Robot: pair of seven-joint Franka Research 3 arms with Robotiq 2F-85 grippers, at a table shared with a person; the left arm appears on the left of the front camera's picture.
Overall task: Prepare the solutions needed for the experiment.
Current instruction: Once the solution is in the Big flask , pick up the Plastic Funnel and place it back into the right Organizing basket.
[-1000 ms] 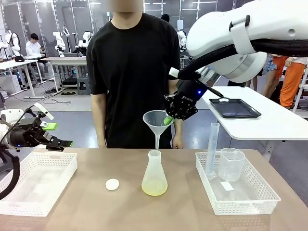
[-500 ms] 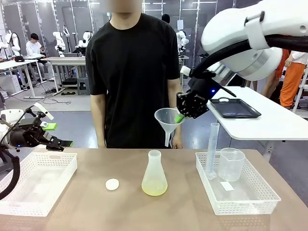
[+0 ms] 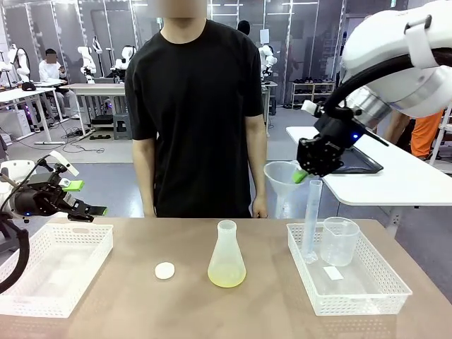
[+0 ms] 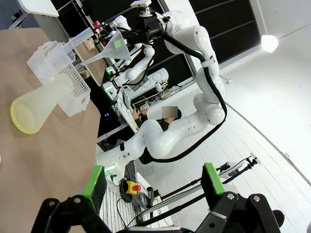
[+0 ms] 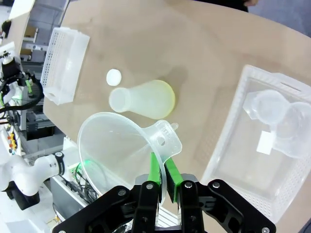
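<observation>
A frosted conical flask (image 3: 227, 253) stands mid-table with a shallow layer of pale yellow solution (image 3: 227, 277) at its bottom; the solution (image 5: 164, 97) and the flask (image 5: 141, 100) also show from above. My right gripper (image 3: 304, 174) is shut on the rim of a clear plastic funnel (image 3: 280, 177), held in the air right of the flask, near the top of the graduated cylinder (image 3: 311, 219). In the right wrist view the green pads (image 5: 154, 167) pinch the funnel (image 5: 121, 145) wall. My left gripper (image 3: 86, 198) hangs open over the left tray; its pads (image 4: 95, 182) hold nothing.
A white round cap (image 3: 164, 270) lies left of the flask. The right tray (image 3: 367, 286) holds the cylinder, a beaker (image 3: 340, 241) and a small white slip. A white basket tray (image 3: 53, 265) sits at the left. A person stands at the far edge.
My right gripper has carried the funnel away from above the flask's neck, rightward toward the right tray. The left arm has stayed still.
</observation>
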